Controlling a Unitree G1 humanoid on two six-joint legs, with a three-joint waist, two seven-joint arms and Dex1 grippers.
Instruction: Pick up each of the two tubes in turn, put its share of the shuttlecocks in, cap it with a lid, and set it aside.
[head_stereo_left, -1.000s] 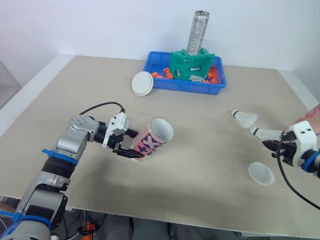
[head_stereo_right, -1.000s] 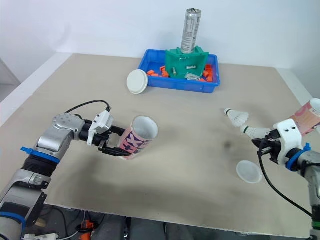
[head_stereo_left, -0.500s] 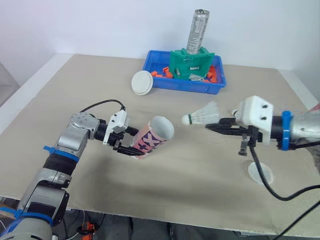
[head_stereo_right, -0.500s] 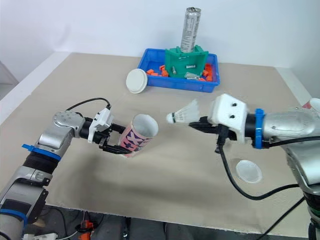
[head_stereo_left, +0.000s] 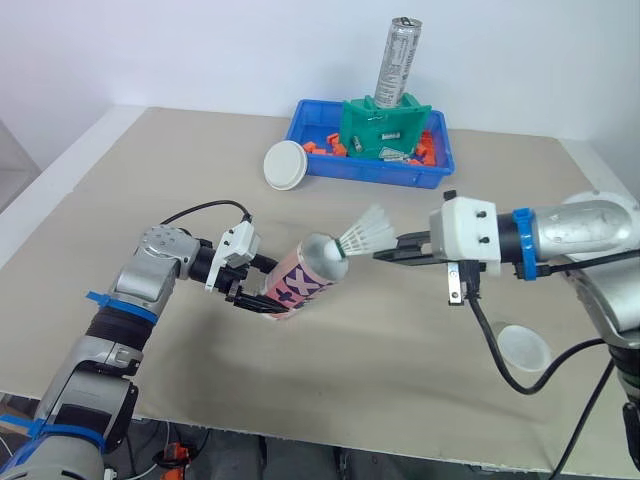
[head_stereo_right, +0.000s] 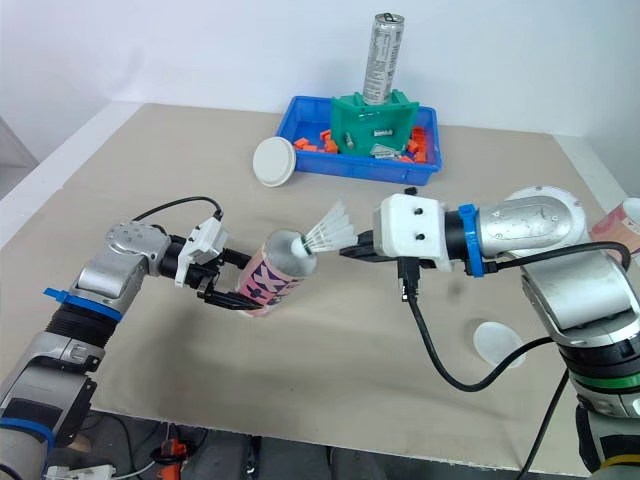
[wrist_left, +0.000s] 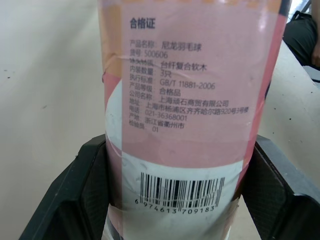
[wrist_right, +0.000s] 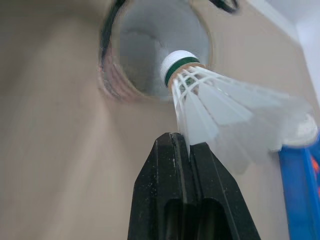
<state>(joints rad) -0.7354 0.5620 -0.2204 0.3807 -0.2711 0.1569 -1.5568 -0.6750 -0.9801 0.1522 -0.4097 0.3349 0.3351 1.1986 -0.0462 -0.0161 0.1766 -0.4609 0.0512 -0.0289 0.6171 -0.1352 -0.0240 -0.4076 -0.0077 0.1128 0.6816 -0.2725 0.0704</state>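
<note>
My left gripper (head_stereo_left: 258, 283) is shut on a pink tube (head_stereo_left: 300, 280), held tilted above the table with its open mouth facing right. The left wrist view shows the tube's label (wrist_left: 185, 100) between the two fingers (wrist_left: 90, 185). From the right, my right gripper (head_stereo_left: 380, 253) is shut on the feather skirt of a white shuttlecock (head_stereo_left: 362, 233). Its green-banded cork (wrist_right: 179, 64) sits just at the tube's mouth (wrist_right: 155, 50). A second pink tube (head_stereo_right: 625, 218) shows at the table's right edge.
One white lid (head_stereo_left: 285, 165) lies beside a blue bin (head_stereo_left: 340, 168) at the back. That bin holds orange pieces and a green block (head_stereo_left: 384, 128) with a metal can (head_stereo_left: 397, 62) standing in it. Another white lid (head_stereo_left: 523, 346) lies front right.
My right gripper has carried the shuttlecock from the right side of the table leftward to the tube's mouth. The left gripper has kept the tube still.
</note>
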